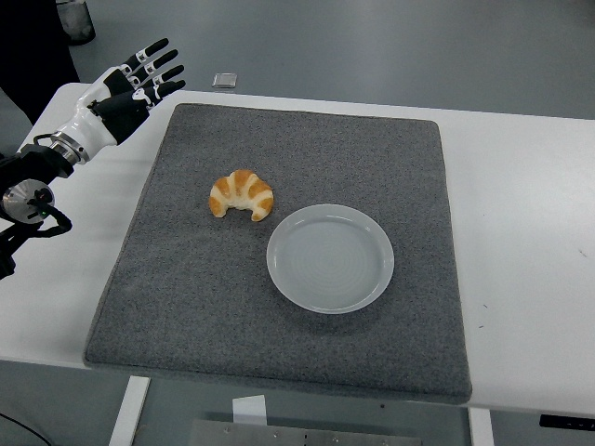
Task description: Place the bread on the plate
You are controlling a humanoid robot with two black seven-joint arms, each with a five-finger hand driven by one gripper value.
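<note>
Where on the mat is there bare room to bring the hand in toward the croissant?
Bare mat lies all along the far side, down the left strip between croissant and mat edge, and across the near side below the plate. The only tight spot is the narrow gap between croissant and plate. The left hand hovers open off the far-left corner.

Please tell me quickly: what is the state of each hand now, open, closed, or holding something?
Left hand: open, fingers spread, holding nothing, at the far-left of the table.
Right hand: not in view.
</note>
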